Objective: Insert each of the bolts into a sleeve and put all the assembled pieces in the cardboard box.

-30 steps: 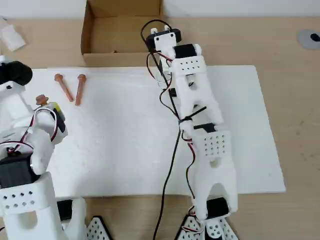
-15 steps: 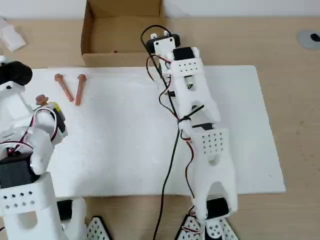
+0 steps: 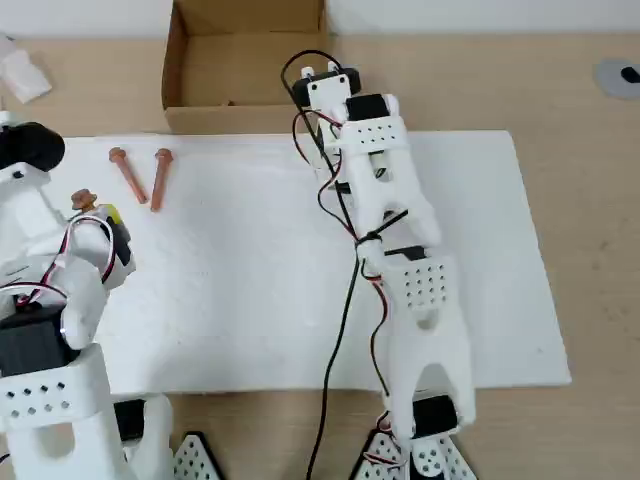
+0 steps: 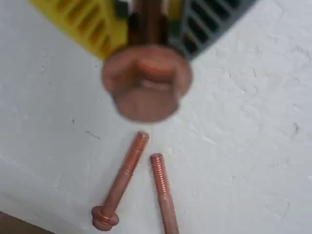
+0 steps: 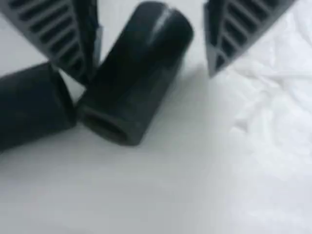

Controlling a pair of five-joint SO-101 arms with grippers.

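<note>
Now left tool (image 4: 148, 19) tight on a bolt (image 4: 146, 87), right tool (image 5: 151, 31) open around a sleeve (image 5: 131, 83).

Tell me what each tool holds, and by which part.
The left tool grips a copper bolt by its shank, close to the head. The right tool is open astride a black sleeve, holding nothing.

Table (image 3: 590, 250): light wood, seen on all sides of a white foam mat (image 3: 250, 290). The mat is spread beneath both pairs of jaws, its surface pitted and creased. A grey disc (image 3: 616, 76) is set on the wood, well apart from the right jaws. A white strip (image 3: 480, 15) is seen past the table's far edge. Light even, shadows faint.
</note>
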